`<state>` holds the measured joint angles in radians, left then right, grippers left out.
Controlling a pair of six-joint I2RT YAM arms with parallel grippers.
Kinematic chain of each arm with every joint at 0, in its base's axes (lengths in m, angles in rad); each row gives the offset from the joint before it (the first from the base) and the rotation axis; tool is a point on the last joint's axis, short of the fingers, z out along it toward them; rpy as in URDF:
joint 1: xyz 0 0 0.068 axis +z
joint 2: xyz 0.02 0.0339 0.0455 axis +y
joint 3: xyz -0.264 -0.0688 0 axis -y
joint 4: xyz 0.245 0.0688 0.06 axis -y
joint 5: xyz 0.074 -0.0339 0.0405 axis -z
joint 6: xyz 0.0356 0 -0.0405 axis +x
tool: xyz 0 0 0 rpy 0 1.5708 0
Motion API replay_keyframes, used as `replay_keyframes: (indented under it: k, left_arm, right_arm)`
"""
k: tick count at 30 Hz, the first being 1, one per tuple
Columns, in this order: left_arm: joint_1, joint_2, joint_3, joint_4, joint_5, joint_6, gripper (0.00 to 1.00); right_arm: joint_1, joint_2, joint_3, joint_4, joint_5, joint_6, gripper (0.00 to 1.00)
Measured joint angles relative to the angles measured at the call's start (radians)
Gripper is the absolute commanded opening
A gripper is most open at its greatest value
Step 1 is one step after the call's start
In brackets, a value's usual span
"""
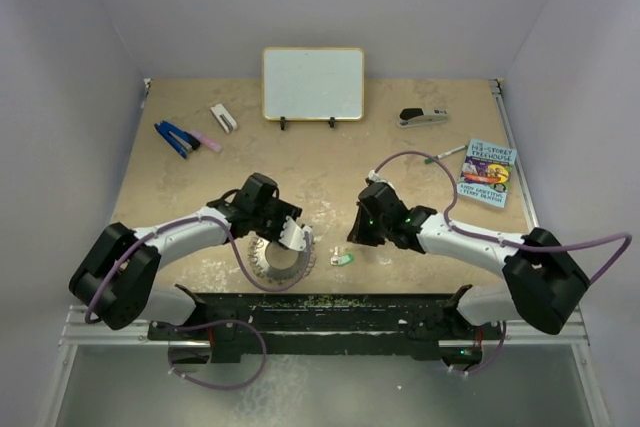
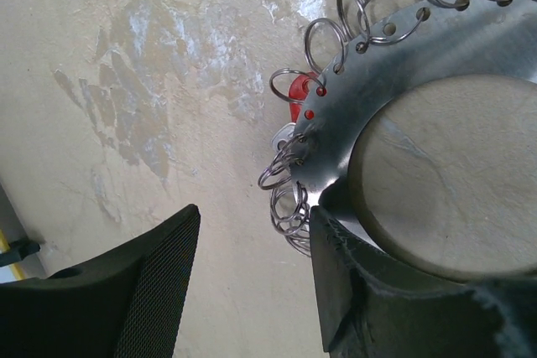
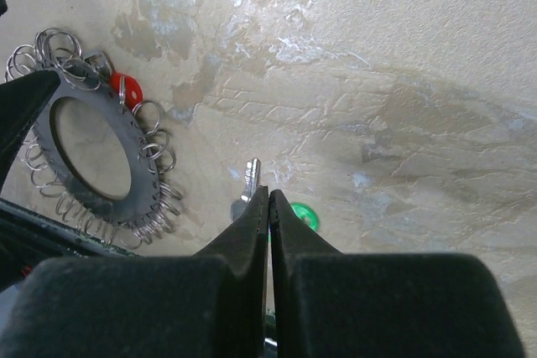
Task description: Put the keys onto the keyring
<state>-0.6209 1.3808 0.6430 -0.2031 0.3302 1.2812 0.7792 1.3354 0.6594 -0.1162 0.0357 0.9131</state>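
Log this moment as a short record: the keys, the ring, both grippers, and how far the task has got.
keyring: flat on the table, in front of the left arm
red key: at the ring's rim, seemingly hooked on a small loop
green key: loose on the table, apart from the ring
left gripper: open, one finger at the ring's rim, the other outside it
right gripper: shut, tips near the green key; not touching it
progress: green key not yet on the ring
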Motion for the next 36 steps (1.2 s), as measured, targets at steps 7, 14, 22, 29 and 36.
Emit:
replay_keyframes:
  k: [7,14,22,29,36]
  left_arm:
    - [0.042,-0.019,0.0,-0.005,0.009,-0.011,0.58]
    - [0.229,-0.102,0.029,-0.014,0.011,-0.124,0.96]
    - [0.273,-0.188,0.027,-0.059,0.003,-0.208,0.98]
    - [0.273,-0.229,-0.016,-0.064,-0.006,-0.27,0.98]
    - [0.301,-0.283,-0.052,-0.019,-0.062,-0.393,0.98]
  right_arm:
    - [-0.001,-0.017,0.034,-0.019,0.029,-0.011,0.43]
    - [-0.001,0.08,0.235,0.053,0.016,-0.176,0.4]
    - [0.009,0.367,0.435,0.14,-0.087,-0.324,0.32]
    - [0.094,0.529,0.616,0.13,-0.152,-0.385,0.3]
    - [0.139,0.606,0.676,0.114,-0.204,-0.385,0.27]
